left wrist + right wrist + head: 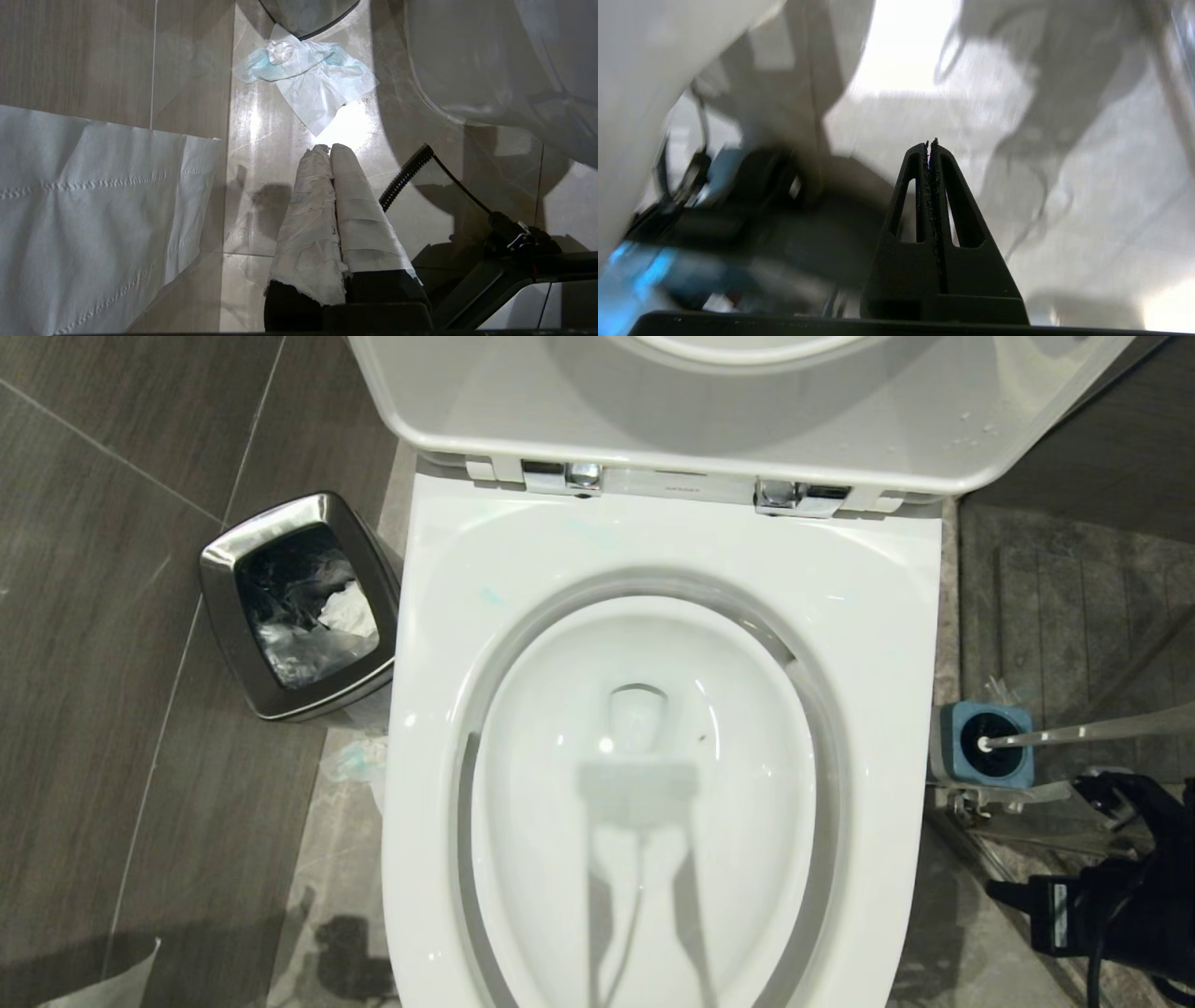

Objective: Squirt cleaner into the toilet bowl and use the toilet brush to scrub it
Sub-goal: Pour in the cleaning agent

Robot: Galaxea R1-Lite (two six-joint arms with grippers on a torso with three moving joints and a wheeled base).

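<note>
- The toilet bowl (pixel 653 784) fills the middle of the head view, lid up.
- The toilet brush (pixel 1074 735) stands in its blue-topped holder (pixel 988 758) on the floor at the bowl's right.
- The right gripper (pixel 931 142), jaws closed and empty, is near the holder.
- The left gripper (pixel 328 150), jaws closed, hangs over the floor.
- A steel waste bin (pixel 299 607) stands left of the bowl.

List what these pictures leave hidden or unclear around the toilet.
- Toilet brush: head view, bristles hidden inside the blue holder; handle cut off by the frame edge.
- Steel bin: head view, bottom hidden by the plastic liner and white tissue.
- Right gripper: right wrist view, surroundings smeared by blur.
- Cleaner bottle: in no view.
</note>
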